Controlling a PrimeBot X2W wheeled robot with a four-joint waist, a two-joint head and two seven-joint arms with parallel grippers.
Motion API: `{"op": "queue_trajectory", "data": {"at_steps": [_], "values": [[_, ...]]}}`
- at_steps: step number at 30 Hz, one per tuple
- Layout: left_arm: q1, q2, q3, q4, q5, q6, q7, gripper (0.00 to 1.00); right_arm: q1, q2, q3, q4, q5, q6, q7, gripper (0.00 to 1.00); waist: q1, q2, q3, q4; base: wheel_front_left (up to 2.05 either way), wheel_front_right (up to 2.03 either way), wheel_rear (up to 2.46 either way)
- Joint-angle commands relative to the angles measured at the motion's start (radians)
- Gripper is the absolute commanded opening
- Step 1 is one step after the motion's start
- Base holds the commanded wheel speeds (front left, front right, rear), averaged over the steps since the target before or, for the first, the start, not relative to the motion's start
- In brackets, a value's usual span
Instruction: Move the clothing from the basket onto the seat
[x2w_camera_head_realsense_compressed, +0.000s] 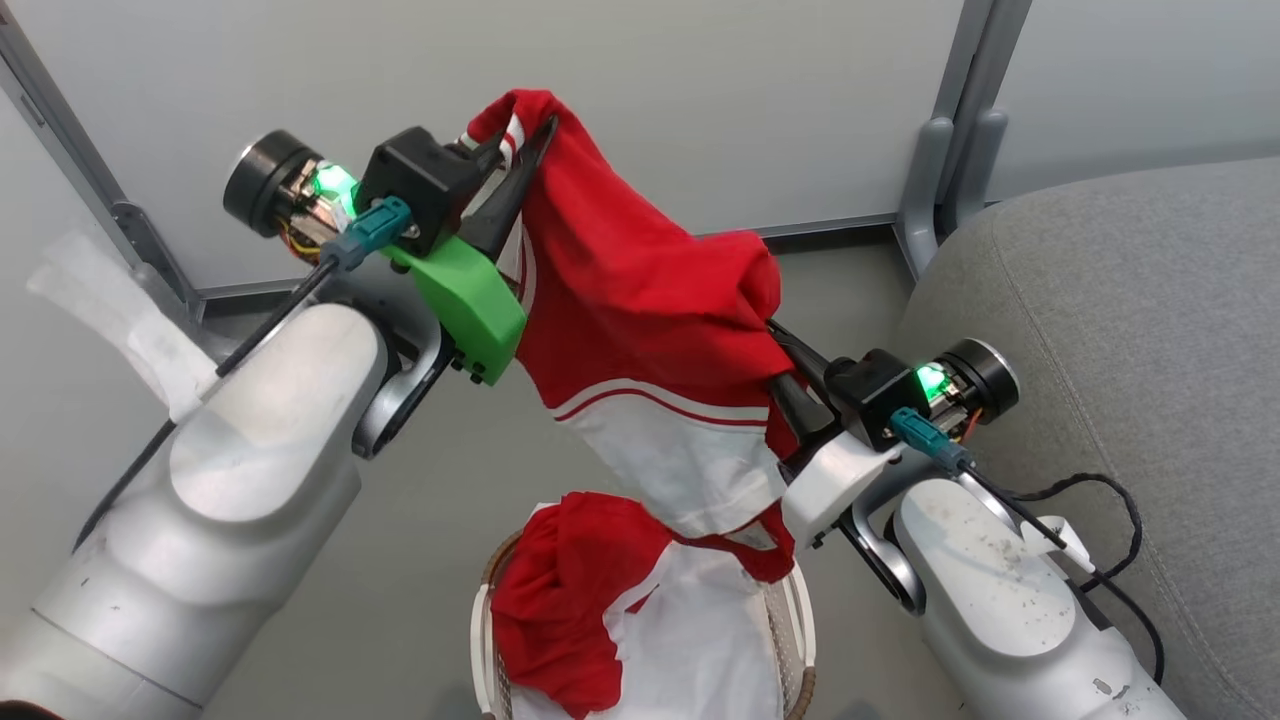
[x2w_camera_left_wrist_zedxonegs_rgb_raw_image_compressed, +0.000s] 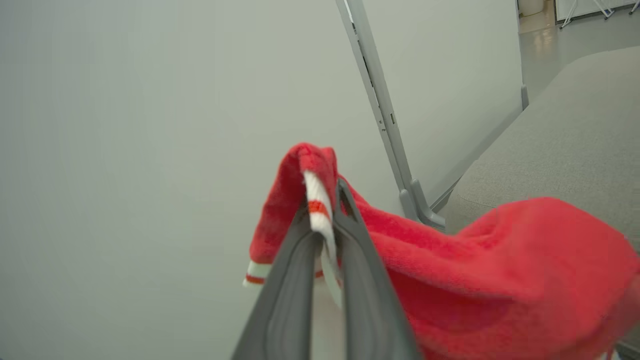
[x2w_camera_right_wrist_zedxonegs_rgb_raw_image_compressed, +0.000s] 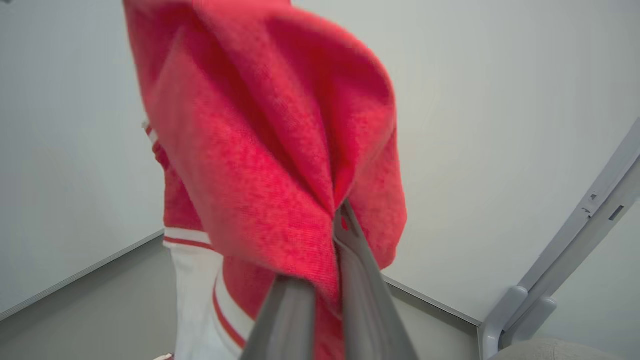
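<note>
A: Where is the red garment (x2w_camera_head_realsense_compressed: 640, 300)?
B: In the air above the basket (x2w_camera_head_realsense_compressed: 797, 620). The left gripper (x2w_camera_head_realsense_compressed: 545, 130) pinches its striped trim, and the right gripper (x2w_camera_head_realsense_compressed: 778, 335) pinches a red fold.
A: And the second garment (x2w_camera_head_realsense_compressed: 560, 600)?
B: Lying in the basket. The grey seat (x2w_camera_head_realsense_compressed: 1130, 330) is at the robot's right.

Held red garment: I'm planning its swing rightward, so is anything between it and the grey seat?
Nothing separate visible. The garment hangs between the left tool and right tool; only the right arm itself lies toward the seat.
</note>
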Motion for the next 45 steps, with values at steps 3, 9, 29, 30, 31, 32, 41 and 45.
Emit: {"op": "queue_trajectory", "data": {"at_steps": [3,9,29,30,31,32,41,45], "values": [[0.073,-0.003,0.009,0.018,-0.037,0.006,-0.033,1.0,0.017,-0.004,-0.033,-0.031,-0.014,-0.001,-0.005,0.0,0.0001,0.0,0.001,-0.008,0.0,0.0,0.0],[0.205,-0.018,0.009,0.045,-0.09,0.016,-0.094,1.0,0.044,-0.004,-0.103,-0.076,-0.047,-0.001,-0.005,0.0,0.0001,0.0,0.002,-0.024,0.0,0.0,0.0],[0.448,-0.108,-0.018,0.152,-0.137,0.007,-0.189,1.0,0.18,-0.005,-0.324,-0.154,-0.126,-0.001,-0.005,0.0,0.0001,0.0,0.005,-0.07,0.0,0.0,0.0],[0.452,-0.11,-0.018,0.155,-0.135,0.008,-0.19,1.0,0.184,-0.007,-0.33,-0.158,-0.129,-0.001,-0.005,0.0,0.0001,0.0,0.005,-0.072,0.0,0.0,0.0],[0.456,-0.113,-0.018,0.158,-0.132,0.007,-0.192,1.0,0.191,-0.01,-0.34,-0.163,-0.133,-0.001,-0.005,0.0,0.0001,0.0,0.006,-0.074,0.0,0.0,0.0],[0.459,-0.116,-0.018,0.16,-0.129,0.006,-0.193,1.0,0.199,-0.013,-0.348,-0.168,-0.136,-0.001,-0.005,0.0,0.0001,0.0,0.006,-0.077,0.0,0.0,0.0],[0.474,-0.148,-0.035,0.147,-0.095,-0.01,-0.196,1.0,0.262,-0.023,-0.42,-0.214,-0.144,-0.001,-0.005,0.0,0.0001,0.0,0.017,-0.137,0.0,0.0,0.0],[0.481,-0.168,-0.03,0.133,-0.074,-0.017,-0.196,1.0,0.277,-0.02,-0.436,-0.24,-0.142,-0.001,-0.005,0.0,0.0001,0.0,0.028,-0.184,0.0,0.0,0.0]]}}
